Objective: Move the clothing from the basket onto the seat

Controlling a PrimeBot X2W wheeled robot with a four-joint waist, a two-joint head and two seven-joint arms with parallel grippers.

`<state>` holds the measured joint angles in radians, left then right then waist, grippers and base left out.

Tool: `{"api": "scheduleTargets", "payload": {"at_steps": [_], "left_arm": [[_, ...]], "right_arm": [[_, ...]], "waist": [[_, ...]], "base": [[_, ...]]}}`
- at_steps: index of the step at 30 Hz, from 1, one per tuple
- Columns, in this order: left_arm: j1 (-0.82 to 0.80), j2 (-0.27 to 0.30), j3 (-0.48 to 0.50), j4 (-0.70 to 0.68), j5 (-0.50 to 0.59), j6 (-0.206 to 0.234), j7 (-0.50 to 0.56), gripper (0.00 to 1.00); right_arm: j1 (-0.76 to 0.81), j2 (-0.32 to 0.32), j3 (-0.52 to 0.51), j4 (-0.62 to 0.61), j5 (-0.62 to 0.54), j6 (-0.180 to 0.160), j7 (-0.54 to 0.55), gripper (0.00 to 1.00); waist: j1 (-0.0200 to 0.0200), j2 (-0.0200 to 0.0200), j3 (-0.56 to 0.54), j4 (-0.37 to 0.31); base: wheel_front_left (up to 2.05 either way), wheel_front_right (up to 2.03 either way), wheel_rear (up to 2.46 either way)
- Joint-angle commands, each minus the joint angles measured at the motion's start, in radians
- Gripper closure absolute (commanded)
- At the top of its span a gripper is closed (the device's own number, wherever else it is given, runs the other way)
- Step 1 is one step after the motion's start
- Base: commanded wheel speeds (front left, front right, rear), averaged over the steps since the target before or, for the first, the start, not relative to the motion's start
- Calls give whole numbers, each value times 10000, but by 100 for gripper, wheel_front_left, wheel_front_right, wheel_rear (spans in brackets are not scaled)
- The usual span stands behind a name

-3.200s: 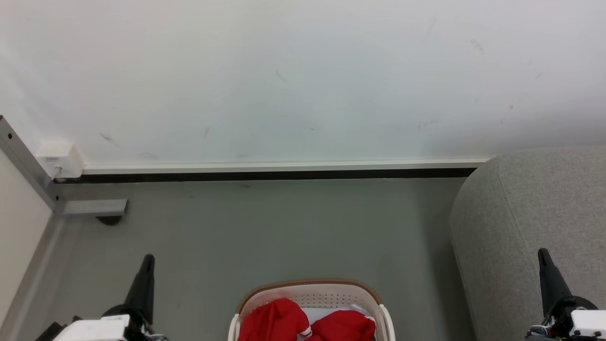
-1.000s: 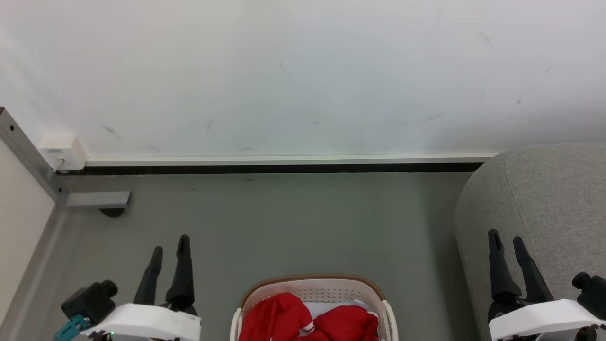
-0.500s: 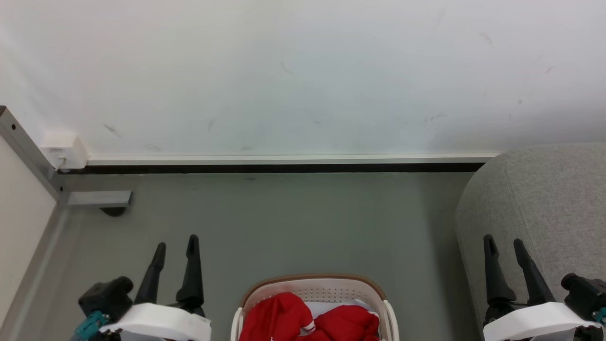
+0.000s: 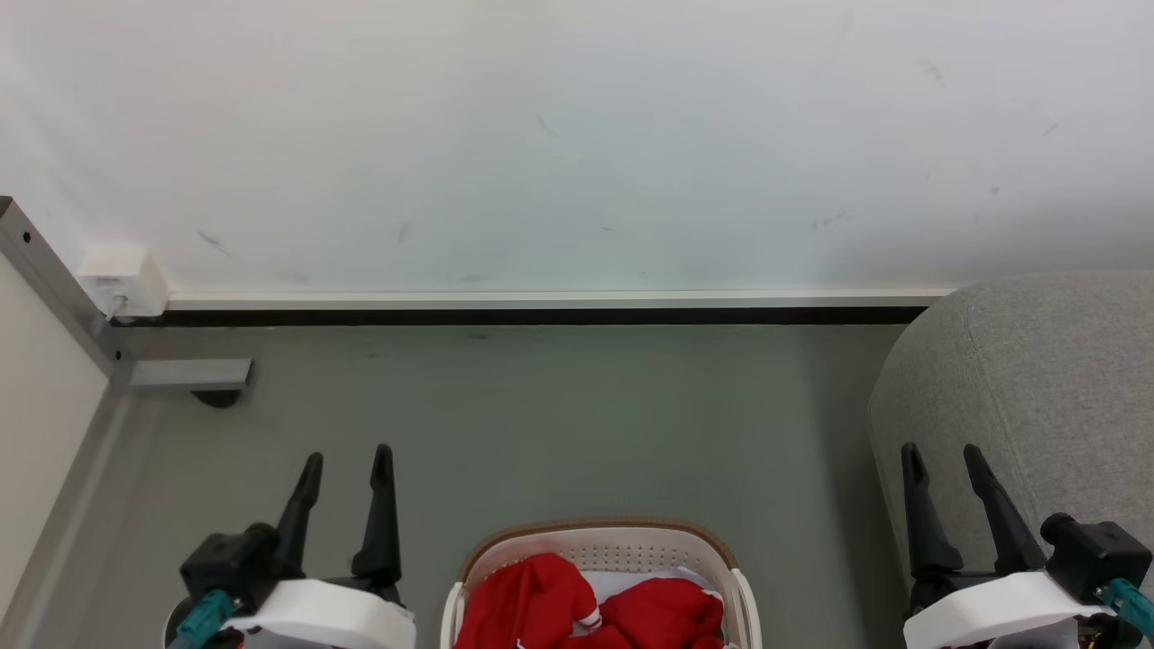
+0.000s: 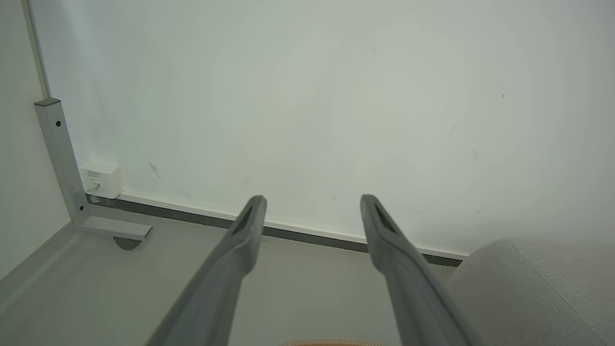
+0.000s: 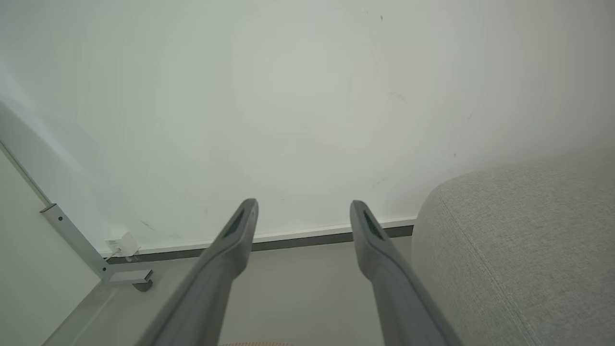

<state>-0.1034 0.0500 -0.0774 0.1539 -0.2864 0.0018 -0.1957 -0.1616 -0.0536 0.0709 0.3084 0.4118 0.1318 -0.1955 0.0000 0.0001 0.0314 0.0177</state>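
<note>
Red clothing (image 4: 590,608) with white trim lies bunched in the cream basket (image 4: 597,531), whose brown rim peeks in at the bottom centre of the head view. The grey sofa seat (image 4: 1037,379) rises at the right; it also fills the lower right corner as the seat (image 5: 538,288) and the seat (image 6: 523,240) in the wrist views. My left gripper (image 4: 347,464) stands open to the left of the basket, fingers pointing up. My right gripper (image 4: 942,460) stands open in front of the sofa's rounded end. Both are empty: left gripper (image 5: 312,204), right gripper (image 6: 302,209).
A white wall with a dark skirting strip (image 4: 541,315) runs behind the grey floor (image 4: 559,424). A metal post with a foot bracket (image 4: 180,374) and a small white socket box (image 4: 117,275) stand at the left corner.
Both grippers have turned from edge-on to show two spread fingers and have drifted inward toward the basket. The head view has tilted slightly.
</note>
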Motion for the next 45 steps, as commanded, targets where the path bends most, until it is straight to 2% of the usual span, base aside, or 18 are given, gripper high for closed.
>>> {"api": "scheduleTargets", "payload": {"at_steps": [1, 34, 45], "left_arm": [[-163, 113, -19, -81, 277, 39, -91, 0], [-160, 82, -198, -102, 2620, 40, -705, 0], [-192, 43, -84, -15, 2407, -33, -698, 0]], "right_arm": [[-152, 6, 29, -12, -216, -15, -93, 0], [-196, 25, 350, 109, -2355, -21, -719, 0], [-198, 30, 348, 165, -2126, -21, -691, 0]], "waist": [[0, -1, 3, 0], [0, -1, 31, 83], [0, -1, 36, 64]], "base": [[0, 0, 0], [0, 0, 0], [0, 0, 0]]}}
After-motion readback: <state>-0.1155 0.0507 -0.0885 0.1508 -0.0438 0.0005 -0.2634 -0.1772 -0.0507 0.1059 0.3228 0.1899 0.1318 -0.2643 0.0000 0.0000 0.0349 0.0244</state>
